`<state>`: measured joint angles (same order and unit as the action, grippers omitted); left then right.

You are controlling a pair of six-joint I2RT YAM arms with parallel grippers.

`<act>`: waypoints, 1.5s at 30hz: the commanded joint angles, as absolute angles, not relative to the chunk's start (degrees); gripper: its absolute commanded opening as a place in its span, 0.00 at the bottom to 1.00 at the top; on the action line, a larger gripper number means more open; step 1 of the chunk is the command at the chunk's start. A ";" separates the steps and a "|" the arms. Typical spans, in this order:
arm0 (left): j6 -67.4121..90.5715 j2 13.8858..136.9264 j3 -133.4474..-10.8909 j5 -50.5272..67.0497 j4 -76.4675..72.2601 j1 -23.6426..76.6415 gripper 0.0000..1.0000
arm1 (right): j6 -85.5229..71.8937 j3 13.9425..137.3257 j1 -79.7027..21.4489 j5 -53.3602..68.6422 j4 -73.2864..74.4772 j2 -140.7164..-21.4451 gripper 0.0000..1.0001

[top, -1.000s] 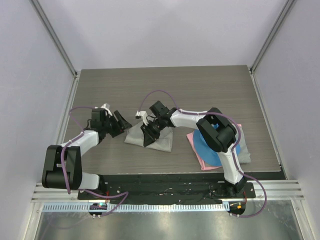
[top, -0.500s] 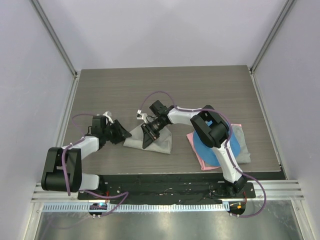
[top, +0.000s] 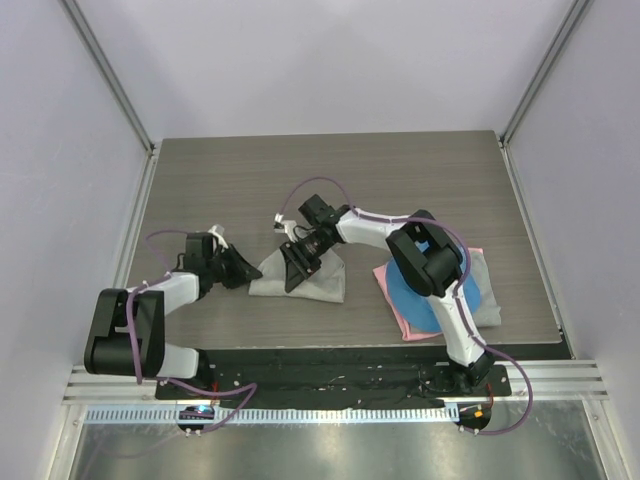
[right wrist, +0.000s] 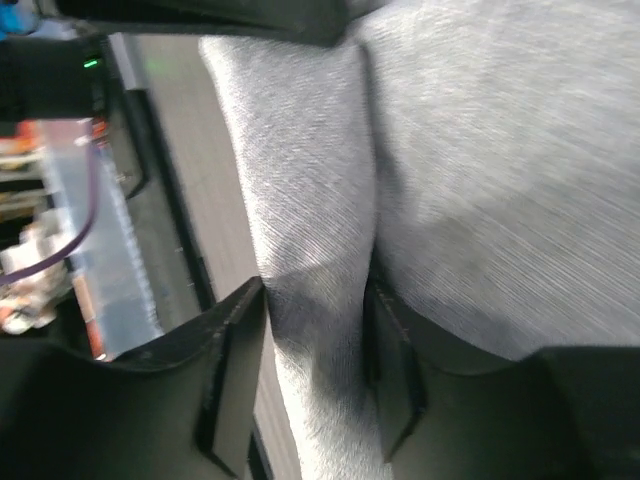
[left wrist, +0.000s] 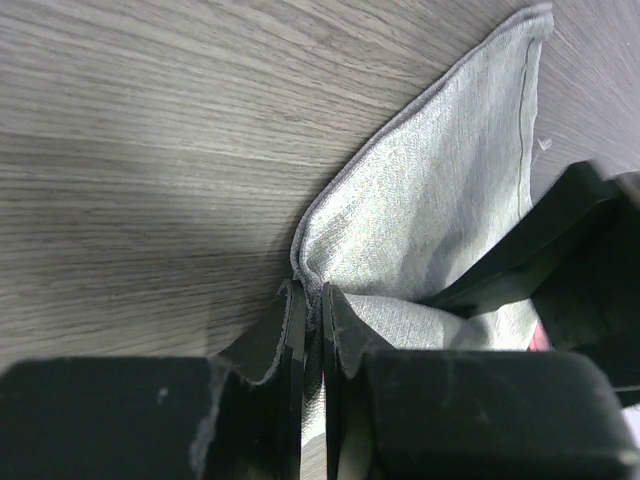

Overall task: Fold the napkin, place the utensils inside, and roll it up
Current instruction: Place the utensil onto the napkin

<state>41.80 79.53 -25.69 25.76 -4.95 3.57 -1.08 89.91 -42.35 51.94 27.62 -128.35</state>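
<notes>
Napkin bunched on table — left pincer clamps fold, right pincer opening around fold.

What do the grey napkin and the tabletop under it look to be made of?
The napkin: thin woven fabric, matte light grey; a fine weave and a stitched hem show, and it creases softly where the left gripper pinches it. The table: wood-grain surface, grey-brown, low sheen; streaky grain lines show, though real wood or laminate cannot be told.
</notes>
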 commanded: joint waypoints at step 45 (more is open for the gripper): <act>41.66 76.47 -30.06 22.69 -1.85 3.43 0.44 | 17.94 81.28 -56.43 15.27 24.16 -117.68 0.36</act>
<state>41.60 80.62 -27.77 26.15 -3.38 3.57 21.21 77.60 -59.18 4.97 16.60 -115.04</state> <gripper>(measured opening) 0.304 0.381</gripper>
